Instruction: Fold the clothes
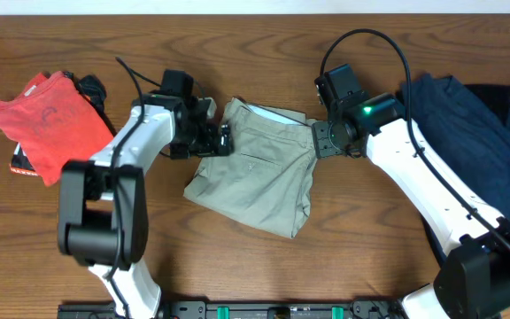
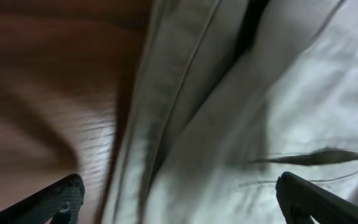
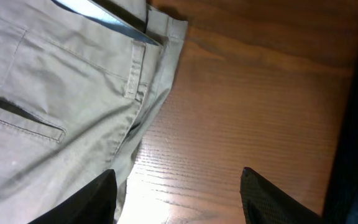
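At nine o'clock, red T-shirt (image 1: 50,124), roughly squared off, apparently set aside as done or waiting. Just right of it, left fingers (image 2: 61,200) spread wide, holding nothing, straddling the nine-o'clock edge of the trousers (image 1: 259,168), likely lined up to pinch that edge. At centre, those trousers lying flat, already doubled into a rough rectangle, stitched pocket facing up. At their two-o'clock corner, right fingers (image 3: 278,196) likewise wide and empty, hanging over waistband edge and bare wood, probably staying idle while the left lifts alone. At three o'clock, denim (image 1: 467,124) heaped loose and unfolded, seemingly queued. Underneath, brown wood-grain surface (image 1: 237,266), with a patch of glare near the right fingers. Nothing of the room visible beyond a pale strip along twelve o'clock.
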Controlling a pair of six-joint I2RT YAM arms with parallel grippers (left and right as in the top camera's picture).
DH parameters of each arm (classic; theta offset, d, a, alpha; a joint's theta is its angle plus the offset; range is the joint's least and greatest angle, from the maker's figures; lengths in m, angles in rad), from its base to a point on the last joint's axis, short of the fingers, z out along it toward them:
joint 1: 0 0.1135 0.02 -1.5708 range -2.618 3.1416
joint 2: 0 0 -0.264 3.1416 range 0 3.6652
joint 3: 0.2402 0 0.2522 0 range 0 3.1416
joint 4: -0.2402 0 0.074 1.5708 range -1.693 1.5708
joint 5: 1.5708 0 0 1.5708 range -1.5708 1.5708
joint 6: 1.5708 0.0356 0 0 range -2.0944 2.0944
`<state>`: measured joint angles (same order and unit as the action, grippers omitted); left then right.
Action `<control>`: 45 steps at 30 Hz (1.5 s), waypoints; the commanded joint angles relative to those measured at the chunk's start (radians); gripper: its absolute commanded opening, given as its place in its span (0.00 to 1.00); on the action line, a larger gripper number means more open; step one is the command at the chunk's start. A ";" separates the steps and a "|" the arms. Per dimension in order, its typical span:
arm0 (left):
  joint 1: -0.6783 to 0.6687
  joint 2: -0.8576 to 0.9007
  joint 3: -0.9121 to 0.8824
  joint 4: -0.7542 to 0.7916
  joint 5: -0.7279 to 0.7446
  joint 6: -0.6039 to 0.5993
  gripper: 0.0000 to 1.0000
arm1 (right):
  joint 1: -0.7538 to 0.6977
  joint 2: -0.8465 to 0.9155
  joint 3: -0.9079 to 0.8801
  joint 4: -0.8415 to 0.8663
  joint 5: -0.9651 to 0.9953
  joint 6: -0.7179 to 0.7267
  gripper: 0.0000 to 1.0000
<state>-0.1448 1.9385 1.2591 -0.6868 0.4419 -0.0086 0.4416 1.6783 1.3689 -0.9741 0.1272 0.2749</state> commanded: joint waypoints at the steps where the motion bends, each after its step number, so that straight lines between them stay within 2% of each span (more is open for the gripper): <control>1: 0.004 0.059 0.002 -0.004 0.117 0.089 1.00 | -0.003 -0.005 0.011 -0.008 0.000 0.028 0.62; 3: 0.004 0.093 0.002 -0.009 0.165 0.091 0.95 | -0.003 -0.005 0.011 -0.012 0.000 0.028 0.62; 6: 0.004 0.130 0.002 -0.027 0.205 0.090 0.69 | -0.003 -0.005 0.011 -0.024 0.001 0.027 0.62; 7: 0.004 0.133 0.002 -0.032 0.205 0.090 0.57 | -0.004 -0.005 0.011 -0.028 0.005 0.027 0.62; 9: 0.004 0.134 0.002 -0.039 0.201 0.091 0.20 | -0.005 -0.005 0.011 -0.033 0.011 0.027 0.62; 10: 0.005 0.129 0.002 -0.040 0.200 0.091 0.11 | -0.005 -0.005 0.011 -0.033 0.018 0.027 0.62; 11: 0.005 0.126 0.002 -0.040 0.193 0.090 0.06 | -0.005 -0.005 0.011 -0.033 0.023 0.028 0.62; 14: 0.013 0.101 0.004 -0.041 0.122 0.070 0.06 | -0.006 -0.005 0.011 -0.033 0.027 0.028 0.62; 21: 0.087 -0.063 0.050 -0.056 -0.238 -0.103 0.06 | -0.044 -0.005 0.011 -0.043 0.026 0.028 0.62; 25: 0.153 -0.180 0.084 -0.013 -0.437 -0.125 0.06 | -0.056 -0.005 0.011 -0.060 0.026 0.032 0.62; 29: 0.223 -0.268 0.093 0.109 -0.632 -0.105 0.06 | -0.057 -0.006 0.011 -0.070 0.026 0.032 0.61; 35: 0.335 -0.307 0.093 0.312 -0.672 0.042 0.06 | -0.057 -0.006 0.011 -0.097 0.026 0.036 0.61; 40: 0.436 -0.292 0.093 0.422 -0.671 0.043 0.06 | -0.057 -0.006 0.011 -0.119 0.026 0.043 0.61; 45: 0.533 -0.285 0.093 0.463 -0.670 0.061 0.06 | -0.057 -0.006 0.011 -0.126 0.026 0.043 0.61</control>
<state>0.3450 1.6493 1.3323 -0.2424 -0.1993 0.0273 0.3973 1.6783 1.3689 -1.0996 0.1394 0.3035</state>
